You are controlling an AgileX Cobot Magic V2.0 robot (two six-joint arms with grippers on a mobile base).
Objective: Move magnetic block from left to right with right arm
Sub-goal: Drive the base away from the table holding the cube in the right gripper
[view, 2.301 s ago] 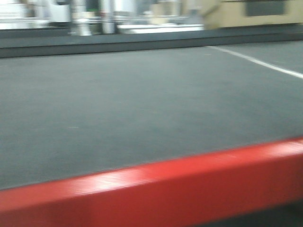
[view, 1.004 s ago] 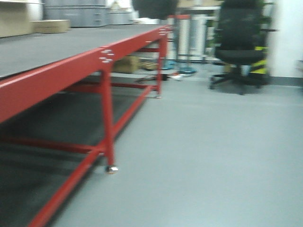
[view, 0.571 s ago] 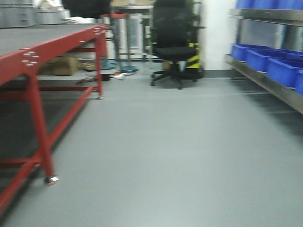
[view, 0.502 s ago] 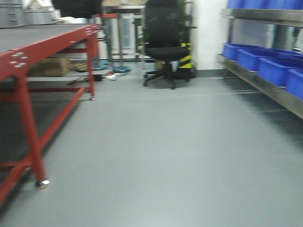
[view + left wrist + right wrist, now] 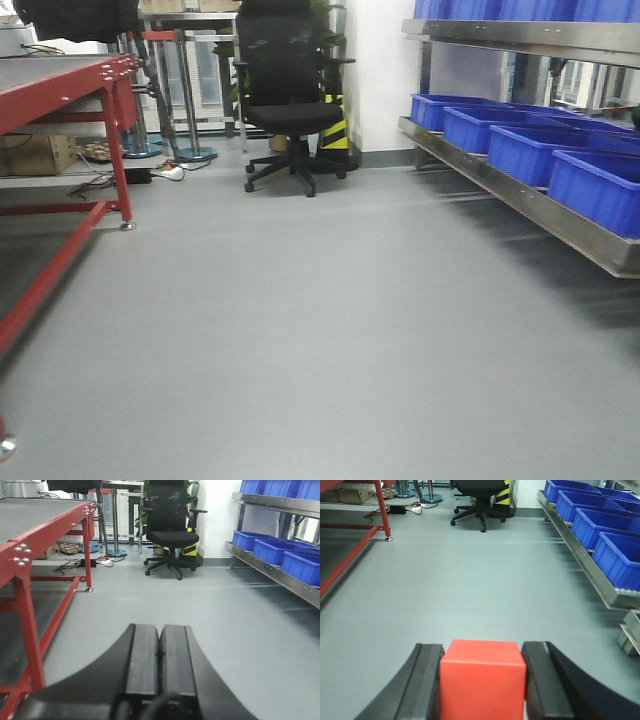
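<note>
The magnetic block (image 5: 482, 680), a plain bright-red cube, fills the bottom of the right wrist view. My right gripper (image 5: 482, 652) is shut on it, a black finger pressed against each side, held above the grey floor. In the left wrist view my left gripper (image 5: 160, 630) is shut with its two black pads touching and nothing between them. Neither gripper nor the block shows in the front-facing view.
A red-framed table (image 5: 60, 85) stands at the left, its legs (image 5: 27, 630) reaching the floor. A black office chair (image 5: 290, 100) sits ahead at the back. A steel rack of blue bins (image 5: 560, 150) runs along the right. Cables (image 5: 165, 172) lie under the table's far end.
The front-facing view has swung right, from the table top to the open floor, chair and blue bins. The table has slid toward the left edge of the view.
</note>
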